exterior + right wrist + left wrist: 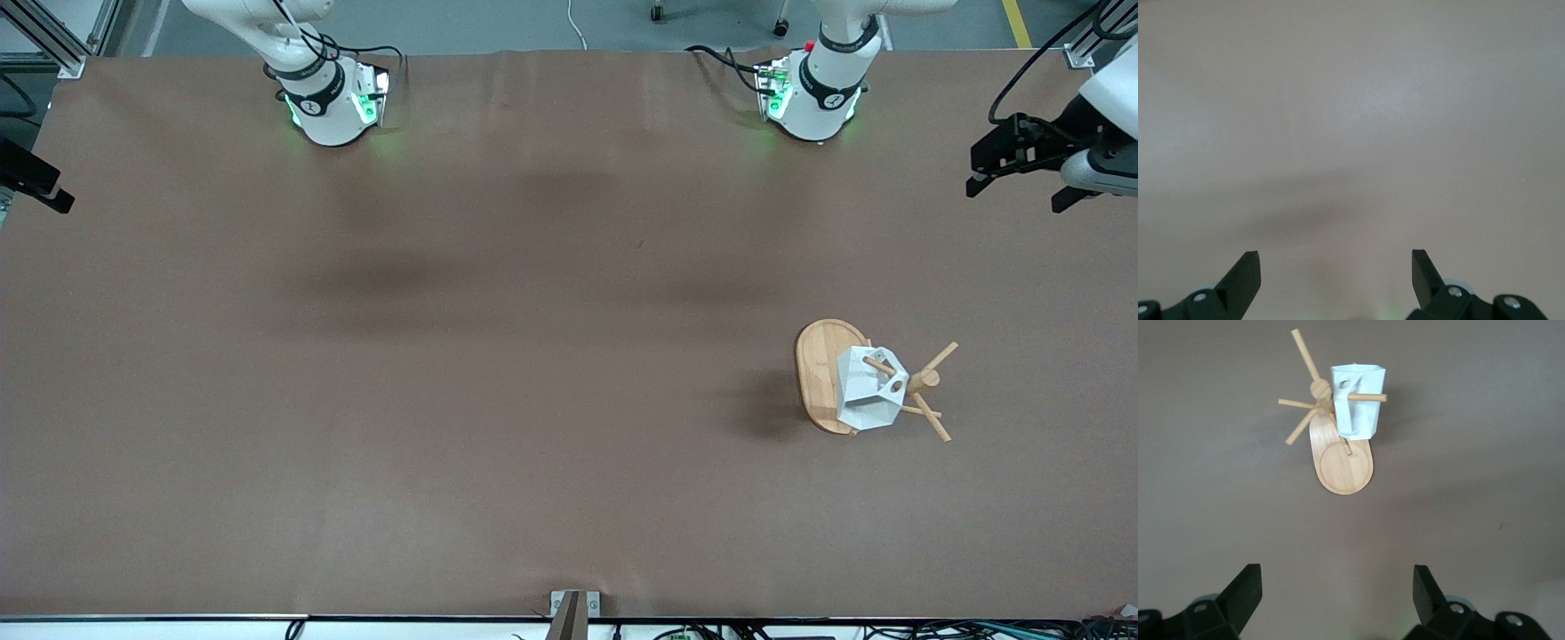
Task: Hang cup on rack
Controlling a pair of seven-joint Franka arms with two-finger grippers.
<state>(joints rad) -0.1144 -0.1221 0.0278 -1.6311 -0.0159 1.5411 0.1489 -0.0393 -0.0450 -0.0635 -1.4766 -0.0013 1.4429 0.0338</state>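
1. The cup (867, 388) hangs on a peg of the rack (822, 373), the peg through its handle hole, toward my left arm's end of the table (498, 373).
2. My left gripper (1022, 173) hovers over that end's edge, fingers wide apart and holding nothing.
3. My right gripper (1336, 277) waits over bare table, fingers wide too.

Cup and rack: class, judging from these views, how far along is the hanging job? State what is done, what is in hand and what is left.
Done: the cup hangs on the rack, a peg passing through its handle hole. In hand: nothing; the left end effector is open, up over the left arm's end of the table, apart from the cup. The right end effector is open too, over bare table. Left: nothing visible, as I judge it.
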